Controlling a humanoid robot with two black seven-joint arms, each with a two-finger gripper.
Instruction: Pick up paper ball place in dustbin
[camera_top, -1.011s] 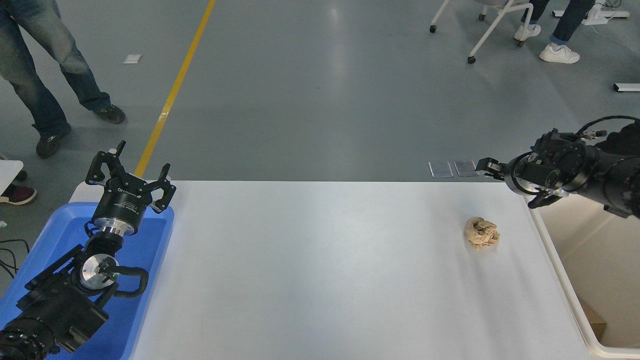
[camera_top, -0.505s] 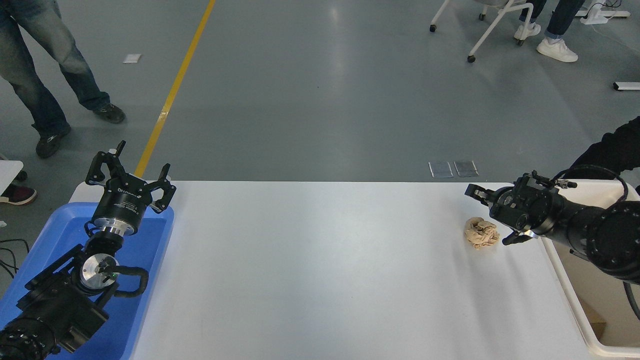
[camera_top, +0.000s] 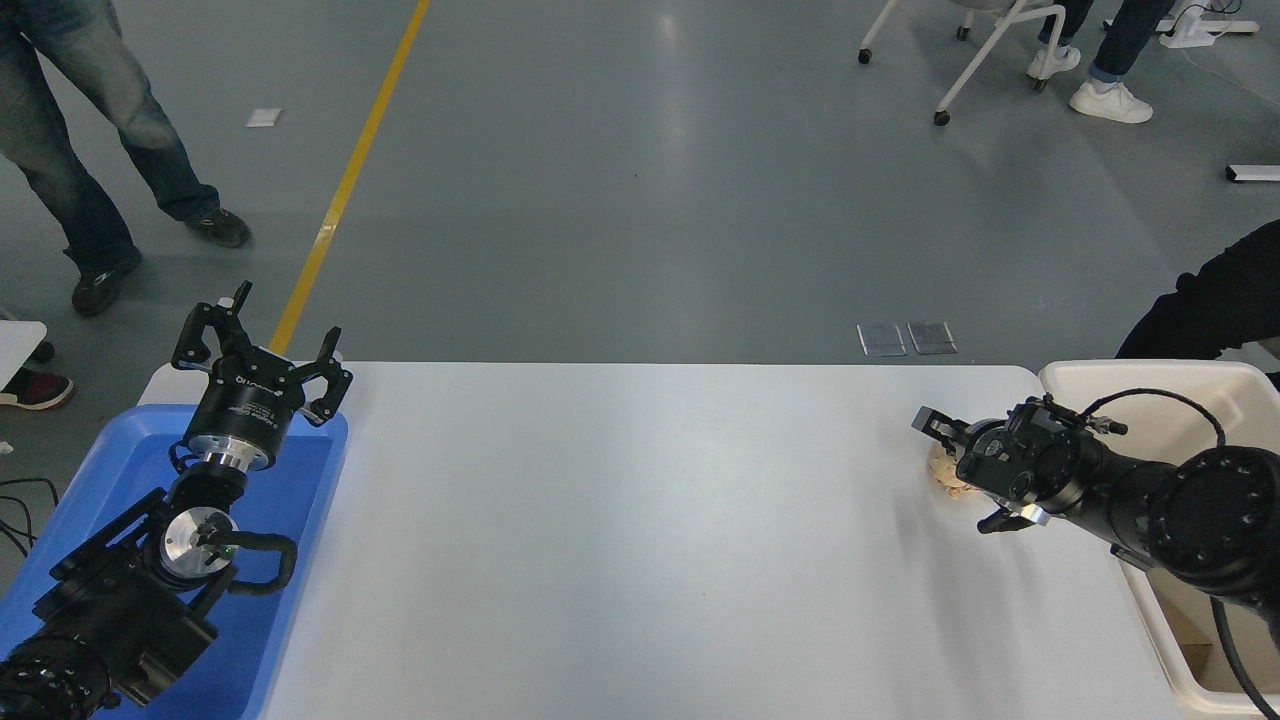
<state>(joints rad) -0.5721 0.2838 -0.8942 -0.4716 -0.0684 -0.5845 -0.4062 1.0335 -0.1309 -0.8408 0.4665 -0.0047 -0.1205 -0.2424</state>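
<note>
A: While your right arm reaches in from the right edge, where does its black claw (camera_top: 955, 468) sit?

B: Low over the white counter (camera_top: 640, 540), right at the small crumpled tan-beige paper ball (camera_top: 942, 474). You see only a sliver of the wad past the claw's body. One finger points to the far side of it, one to the near side, so the claw is spread wide about the ball, not closed on it.

A: And the large rectangular cream-white plastic dustbin (camera_top: 1150, 375)?

B: At the counter's right end, just beside your arm (part of its rim is hidden behind the arm).

A: Your other arm?

B: Parked lower left over the shallow blue plastic tray (camera_top: 120, 450), its left claw (camera_top: 262, 350) spread wide and holding nothing.
</note>
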